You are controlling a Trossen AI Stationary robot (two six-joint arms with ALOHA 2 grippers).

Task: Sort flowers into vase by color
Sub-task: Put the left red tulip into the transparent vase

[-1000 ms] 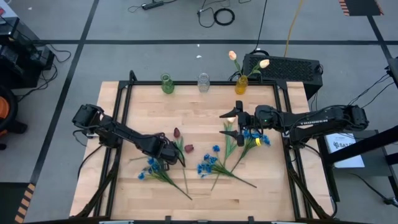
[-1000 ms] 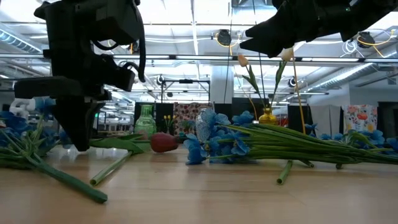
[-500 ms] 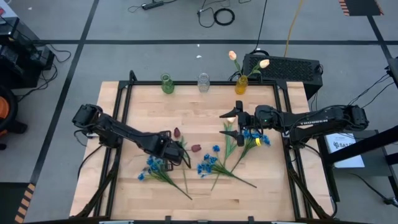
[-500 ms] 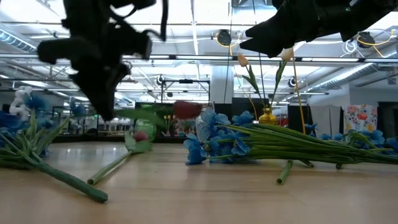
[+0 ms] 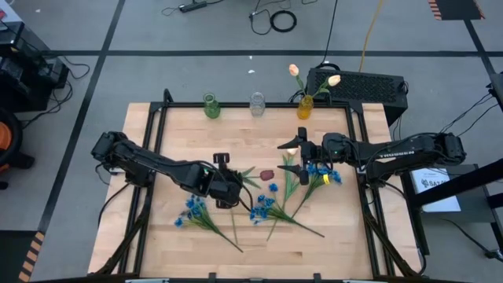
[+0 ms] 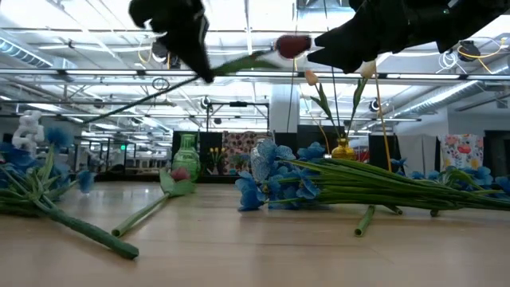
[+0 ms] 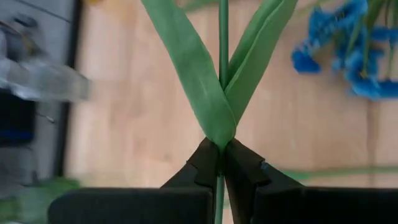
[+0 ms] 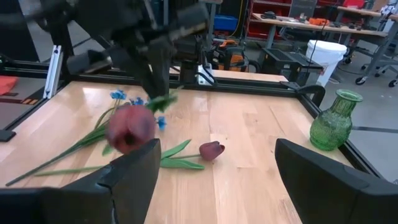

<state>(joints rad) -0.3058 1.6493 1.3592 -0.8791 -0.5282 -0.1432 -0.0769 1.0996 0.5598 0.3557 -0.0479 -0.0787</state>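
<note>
A dark red tulip [image 5: 267, 174] on a long green stem hangs in the air over the middle of the table, with my left gripper [image 5: 232, 189] shut on its stem. A second red tulip [image 8: 211, 149] lies flat on the wood. Bunches of blue flowers [image 5: 263, 206] lie toward the near edge. At the far edge stand a green vase [image 5: 211, 106], a clear vase [image 5: 257, 104] and a yellow vase [image 5: 305, 108] holding cream tulips [image 5: 294, 70]. My right gripper [image 5: 295, 157] hovers open right of centre, holding nothing. My left gripper pinches the red tulip's stem between its two fingertips [image 7: 239, 163], just below where two leaves branch off [image 7: 219, 134]. The fingers slant down from the table's left. The tulip is lifted clear and tilted, with the blossom [image 6: 293, 45] highest and the cut end lower.
More blue flowers [image 5: 192, 211] lie near the left arm and others [image 5: 326, 173] under the right gripper. Black rails [image 5: 153, 134] frame the wooden table. A black box [image 5: 357, 82] sits behind the far right corner.
My left gripper has risen, gone toward the table's right edge and turned at the wrist, staying shut. The red tulip has come off the table with it. It now hangs clear, and its blossom has swung up and to the right. The other tulip has stayed on the wood.
</note>
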